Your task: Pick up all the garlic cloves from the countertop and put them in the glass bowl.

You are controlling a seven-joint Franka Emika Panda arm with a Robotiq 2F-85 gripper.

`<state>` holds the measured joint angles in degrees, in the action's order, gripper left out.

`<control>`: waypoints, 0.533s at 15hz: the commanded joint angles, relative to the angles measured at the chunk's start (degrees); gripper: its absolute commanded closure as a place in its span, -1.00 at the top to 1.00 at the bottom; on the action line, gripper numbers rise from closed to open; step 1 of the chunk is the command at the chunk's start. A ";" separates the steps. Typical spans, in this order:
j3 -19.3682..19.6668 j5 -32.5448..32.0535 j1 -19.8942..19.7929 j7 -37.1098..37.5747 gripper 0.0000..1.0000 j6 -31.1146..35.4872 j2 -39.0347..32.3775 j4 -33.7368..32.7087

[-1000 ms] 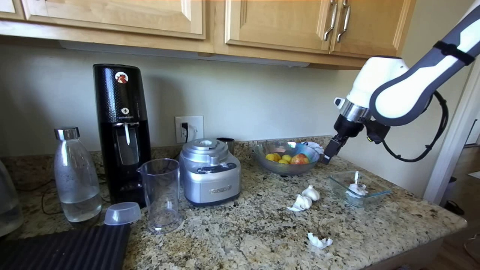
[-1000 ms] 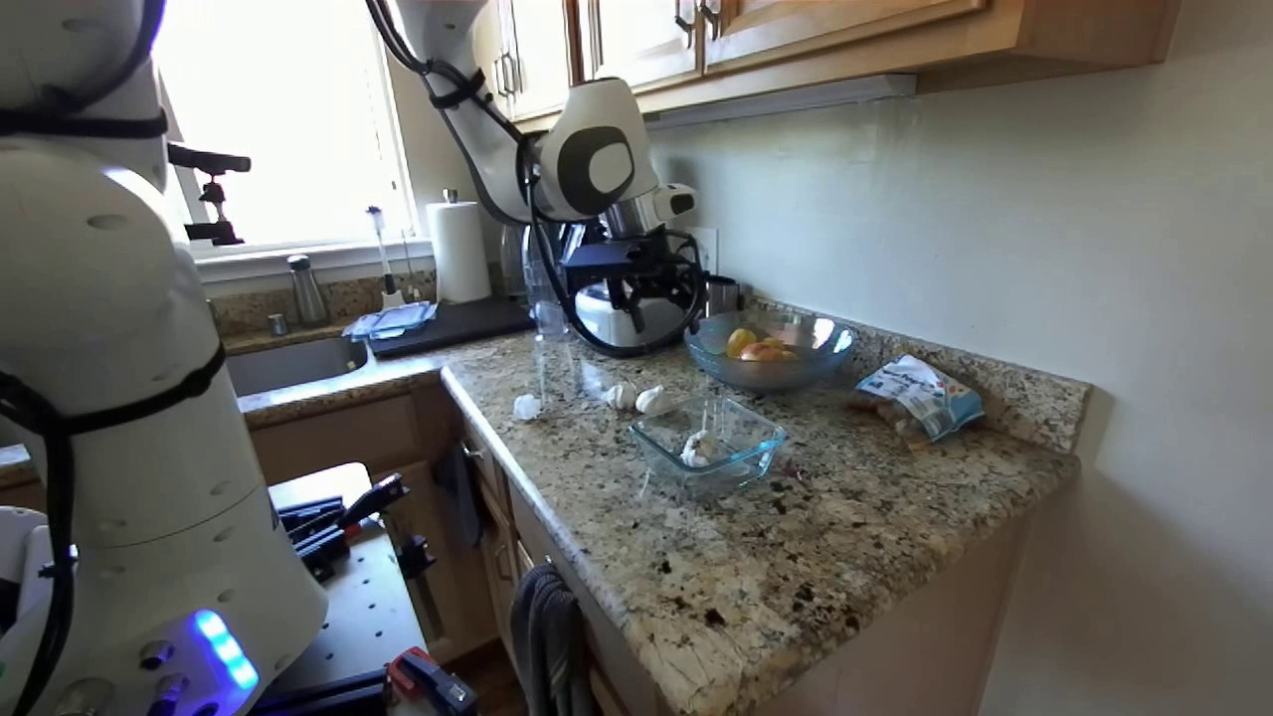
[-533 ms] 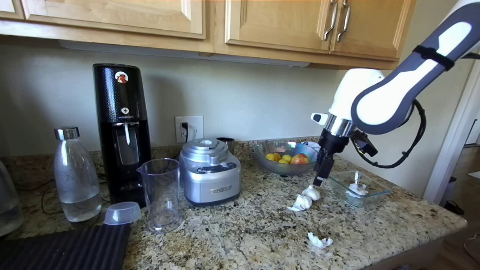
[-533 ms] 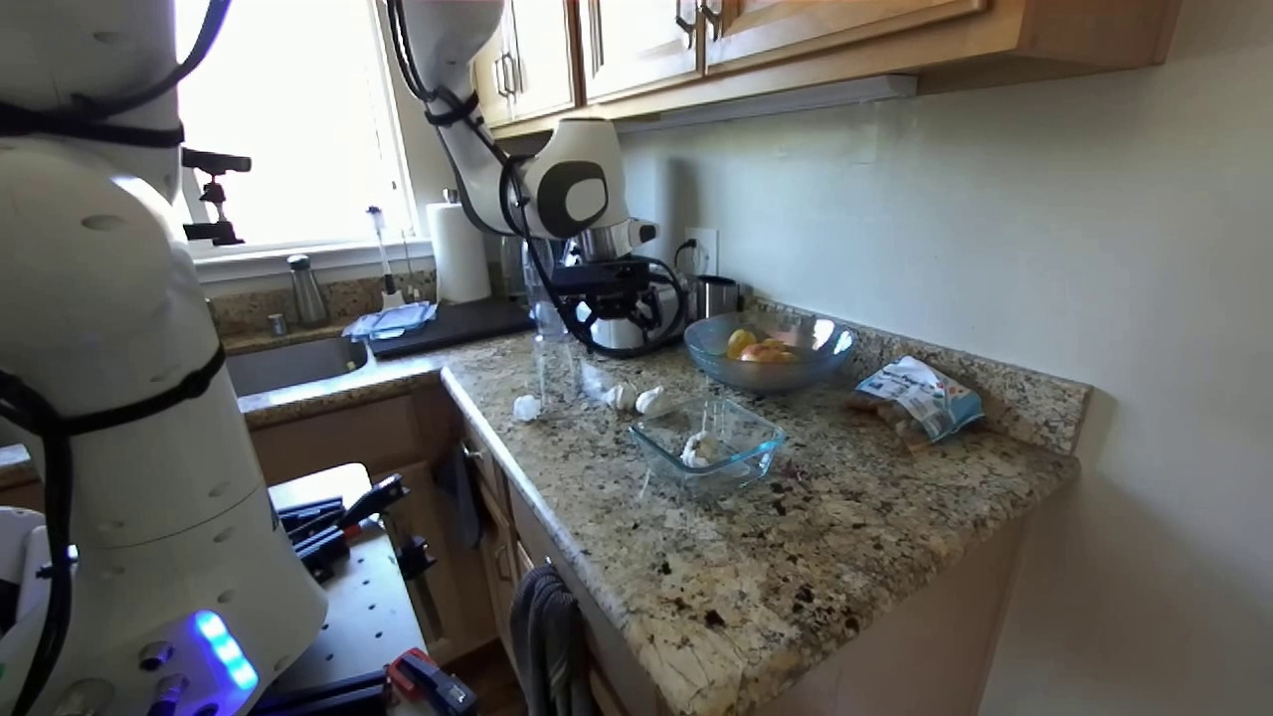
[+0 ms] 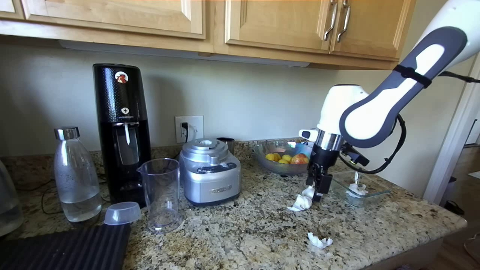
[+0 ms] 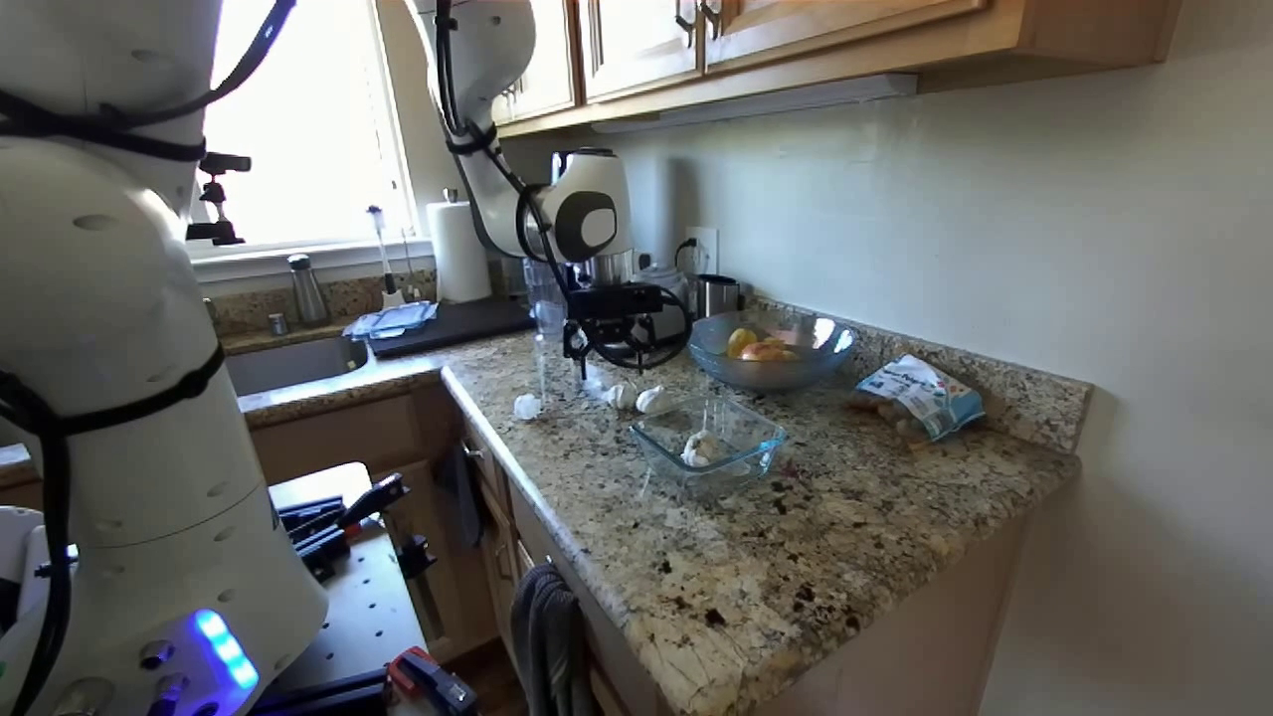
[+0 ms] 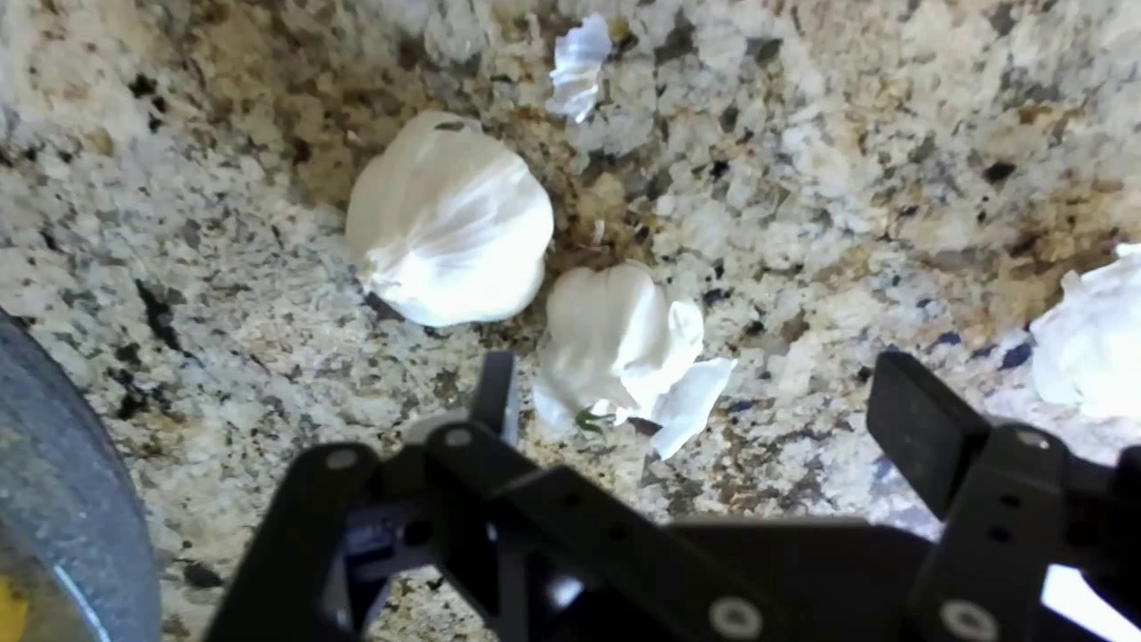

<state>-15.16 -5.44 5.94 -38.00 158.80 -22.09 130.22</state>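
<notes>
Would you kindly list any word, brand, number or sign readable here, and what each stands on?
No word or number is legible.
Black machine: lightning-bolt sign; lettering below too small.
Silver appliance: front lettering too blurred.
Blue-and-white bag: print too blurred.

From here the end effector [image 5: 314,190] partly hides a garlic bulb [image 5: 308,192]; the wrist view crops the fruit bowl [image 7: 67,446].

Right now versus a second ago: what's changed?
The arm dropped, shifting left in an exterior view, toward the round garlic bulb and the flaky bulb beside it. Jaws open, nothing gripped; earlier jaw state unclear. Both bulbs, the glass bowl and fruit bowl haven't moved.
</notes>
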 commanded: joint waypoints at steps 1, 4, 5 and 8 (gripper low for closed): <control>-1.00 -3.43 -0.69 -3.67 1.00 -2.66 -3.73 -3.26; -0.52 -6.46 0.01 -5.34 1.00 -3.35 -6.40 -5.32; -0.15 -7.69 0.36 -5.79 1.00 -3.44 -6.97 -5.85; 0.55 -10.46 1.04 -6.16 1.00 -3.73 -8.36 -7.41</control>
<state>-15.41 -13.42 6.22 -42.81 156.98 -29.76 124.51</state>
